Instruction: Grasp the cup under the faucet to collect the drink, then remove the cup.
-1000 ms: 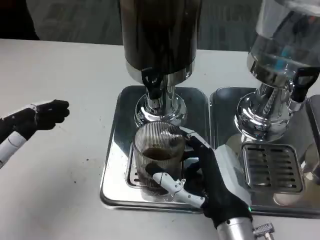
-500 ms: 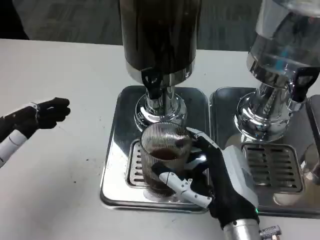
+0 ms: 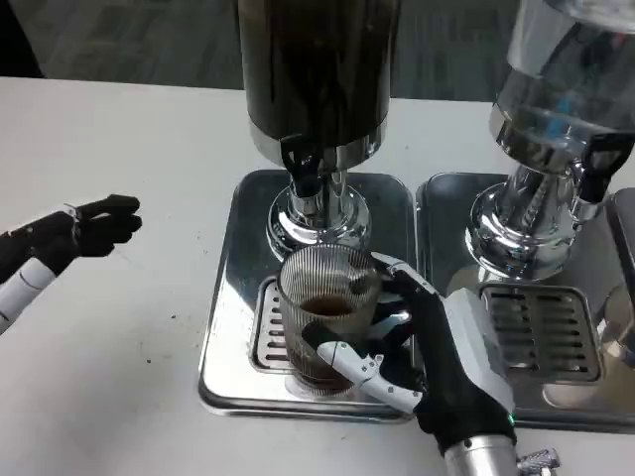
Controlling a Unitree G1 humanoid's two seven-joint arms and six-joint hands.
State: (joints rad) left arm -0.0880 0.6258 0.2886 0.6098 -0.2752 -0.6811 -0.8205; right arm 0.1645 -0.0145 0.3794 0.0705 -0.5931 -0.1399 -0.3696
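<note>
We see our right hand [image 3: 427, 347] wrapped around the ribbed glass cup [image 3: 325, 315], thumb across the near side and the other fingers curling round the far right side, so the cup is firmly held. The cup stands upright on the slotted drip grate [image 3: 270, 332] of the left steel tray [image 3: 230, 297], directly below the black faucet [image 3: 303, 164] of the dark drink dispenser [image 3: 316, 79], and it has some dark drink in its lower part. Our left hand [image 3: 84, 230] hovers over the white table [image 3: 119, 327] well to the left of the tray, holding nothing, its fingers stretched toward the dispenser and close together. To the right stands a second, clear dispenser [image 3: 566, 109] on its own steel tray [image 3: 442, 213] with a drip grate [image 3: 541, 332], just beside our right wrist.
</note>
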